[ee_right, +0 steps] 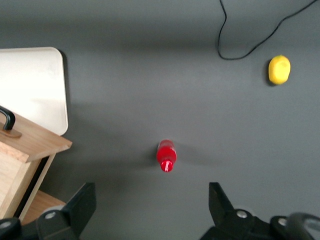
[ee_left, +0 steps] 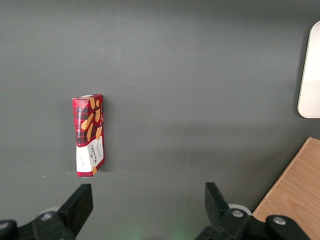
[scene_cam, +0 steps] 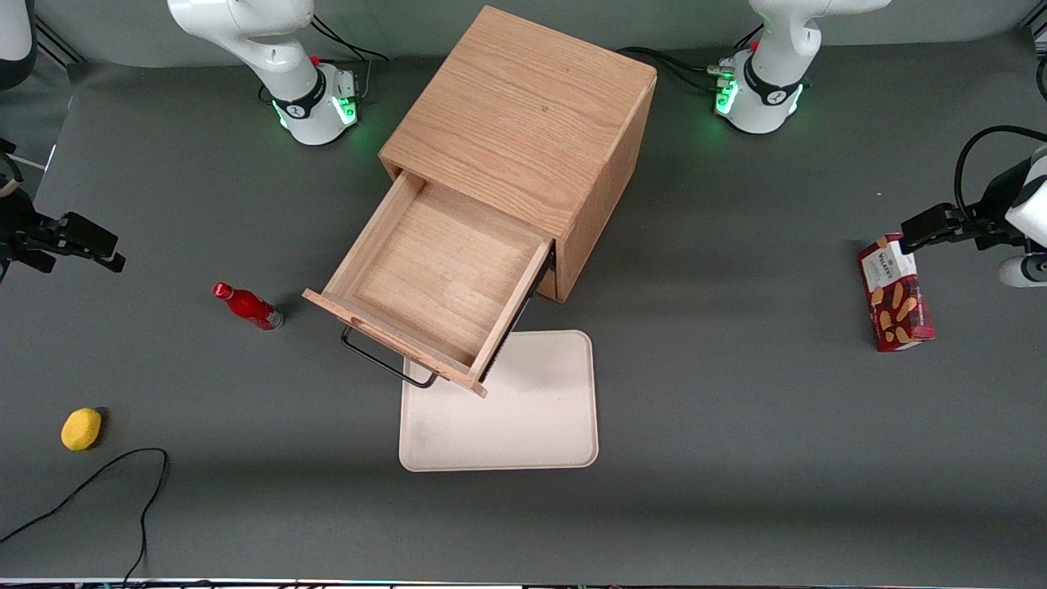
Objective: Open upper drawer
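Cream rectangular tray (scene_cam: 532,425) lay nearest the camera.
Above its edge, the light-oak upper drawer (scene_cam: 433,278) stood pulled fully out; task apparently done. The black two-finger gripper (ee_right: 152,212), fingers spread, hovered apart from it.

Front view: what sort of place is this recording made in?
Probably a robot lab tabletop, not a home: arm bases bolted to a grey-matted table, a lone wooden cabinet with its upper drawer pulled out, and scattered props. The gripper hangs open at the working arm's end.
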You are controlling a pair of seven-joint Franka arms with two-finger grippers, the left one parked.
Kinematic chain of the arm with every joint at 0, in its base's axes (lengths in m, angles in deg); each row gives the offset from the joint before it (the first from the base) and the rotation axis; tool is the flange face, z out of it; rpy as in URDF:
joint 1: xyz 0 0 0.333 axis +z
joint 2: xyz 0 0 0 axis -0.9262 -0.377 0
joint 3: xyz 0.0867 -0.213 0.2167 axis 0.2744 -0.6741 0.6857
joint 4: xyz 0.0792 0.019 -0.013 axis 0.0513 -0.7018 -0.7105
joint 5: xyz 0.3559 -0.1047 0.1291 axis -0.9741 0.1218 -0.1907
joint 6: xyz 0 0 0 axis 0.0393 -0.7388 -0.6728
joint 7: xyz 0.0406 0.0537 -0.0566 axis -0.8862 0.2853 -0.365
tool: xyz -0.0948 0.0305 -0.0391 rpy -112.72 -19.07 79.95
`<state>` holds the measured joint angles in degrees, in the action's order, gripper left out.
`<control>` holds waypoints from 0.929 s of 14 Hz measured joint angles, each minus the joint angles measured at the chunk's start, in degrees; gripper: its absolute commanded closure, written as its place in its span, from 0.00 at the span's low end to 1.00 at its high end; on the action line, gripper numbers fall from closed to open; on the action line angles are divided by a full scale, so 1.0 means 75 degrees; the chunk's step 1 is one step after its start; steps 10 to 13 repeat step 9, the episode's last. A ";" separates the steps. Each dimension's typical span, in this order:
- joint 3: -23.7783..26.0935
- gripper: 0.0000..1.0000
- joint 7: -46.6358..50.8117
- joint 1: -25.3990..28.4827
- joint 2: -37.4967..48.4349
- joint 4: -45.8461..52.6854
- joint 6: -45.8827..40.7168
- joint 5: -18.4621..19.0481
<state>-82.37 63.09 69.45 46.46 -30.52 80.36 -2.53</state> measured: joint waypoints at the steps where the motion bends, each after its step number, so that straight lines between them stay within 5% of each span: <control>1: 0.0000 0.00 0.0000 0.0001 0.0000 0.0000 -0.0070 0.0000; 13: 0.0000 0.00 0.0000 0.0011 0.0005 0.0002 -0.0365 -0.0003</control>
